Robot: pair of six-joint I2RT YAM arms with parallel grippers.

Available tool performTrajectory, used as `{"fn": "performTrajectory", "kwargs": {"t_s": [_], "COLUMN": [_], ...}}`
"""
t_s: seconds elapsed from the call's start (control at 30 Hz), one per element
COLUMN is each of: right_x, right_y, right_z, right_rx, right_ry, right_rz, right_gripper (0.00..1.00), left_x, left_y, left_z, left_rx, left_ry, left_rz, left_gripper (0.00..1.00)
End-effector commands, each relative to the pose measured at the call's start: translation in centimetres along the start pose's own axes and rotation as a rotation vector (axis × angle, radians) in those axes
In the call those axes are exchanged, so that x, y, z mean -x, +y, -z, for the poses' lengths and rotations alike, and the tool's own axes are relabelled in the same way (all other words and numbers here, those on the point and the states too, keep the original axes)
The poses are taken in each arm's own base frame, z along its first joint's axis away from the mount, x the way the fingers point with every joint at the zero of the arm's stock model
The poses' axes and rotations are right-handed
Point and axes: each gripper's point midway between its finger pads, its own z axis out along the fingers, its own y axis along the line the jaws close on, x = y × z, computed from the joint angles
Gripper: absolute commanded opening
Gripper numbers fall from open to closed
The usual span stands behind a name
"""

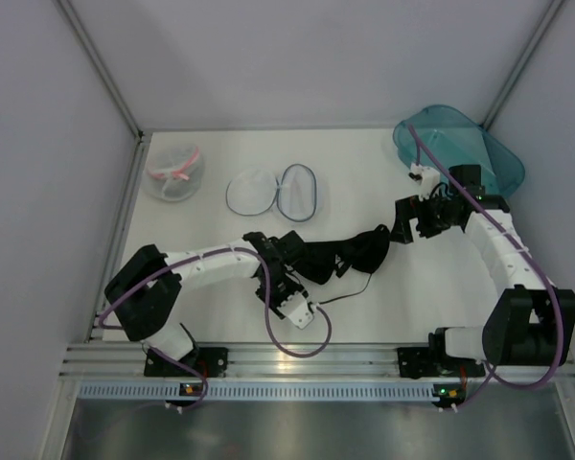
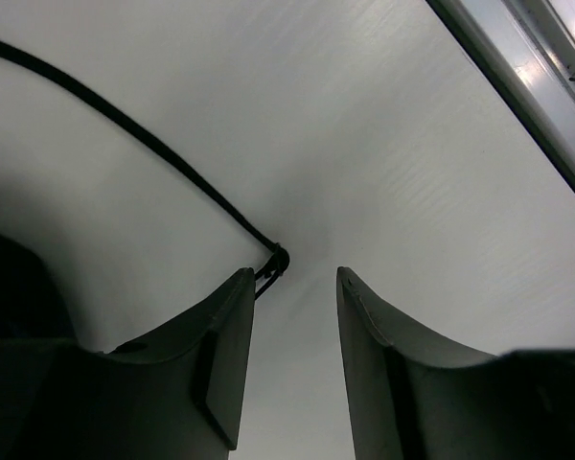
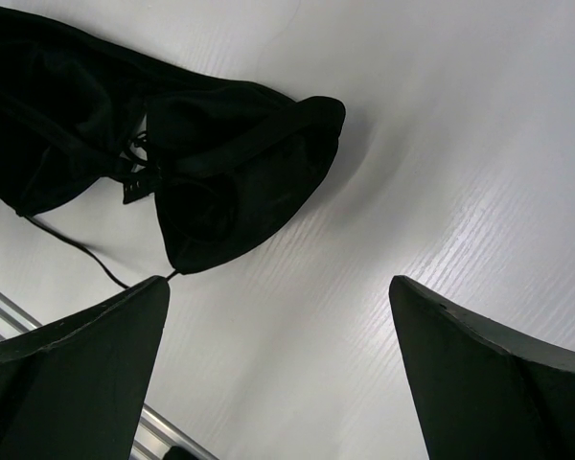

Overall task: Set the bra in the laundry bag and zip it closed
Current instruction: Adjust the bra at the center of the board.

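Observation:
The black bra lies spread on the white table's middle, and a thin strap trails from it toward the near edge. The laundry bag lies open behind it, its two mesh halves side by side. My left gripper is open and empty, low over the table. In the left wrist view the strap's end lies just off its left fingertip. My right gripper is wide open and empty at the bra's right end. In the right wrist view a bra cup lies ahead and to the left.
A similar round bag with a pink rim sits at the back left. A teal plastic bin stands at the back right, behind the right arm. An aluminium rail runs along the near edge. Walls close in on both sides.

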Motion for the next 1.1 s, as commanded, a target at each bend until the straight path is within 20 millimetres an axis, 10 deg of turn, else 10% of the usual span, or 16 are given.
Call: {"fn": "performTrajectory", "kwargs": {"t_s": [0.0, 0.37, 0.6, 0.77, 0.93, 1.07], "right_x": [0.5, 0.6, 0.9, 1.1, 1.5, 2.0], "right_y": [-0.3, -0.2, -0.1, -0.3, -0.2, 0.1], "right_z": [0.4, 0.4, 0.6, 0.7, 0.7, 0.8], "right_rx": [-0.002, 0.002, 0.0, -0.01, -0.001, 0.011], "right_ry": [-0.007, -0.009, -0.017, -0.021, -0.032, -0.045], "right_rz": [0.01, 0.003, 0.005, 0.011, 0.004, -0.003], "right_gripper": [0.99, 1.0, 0.99, 0.99, 0.99, 0.99], "left_x": [-0.1, -1.9, -2.2, 2.3, 11.4, 11.8], "left_y": [-0.2, -1.7, -1.5, 1.8, 7.2, 9.8], "left_z": [-1.4, -3.5, -3.6, 0.7, 8.9, 11.1], "left_rx": [-0.011, -0.028, -0.016, 0.153, 0.324, 0.384], "left_ry": [-0.007, 0.043, 0.053, -0.034, -0.267, -0.272], "left_rz": [-0.066, -0.059, -0.02, 0.013, 0.166, 0.29], "left_gripper": [0.45, 0.34, 0.03, 0.0, 0.0, 0.0]}}
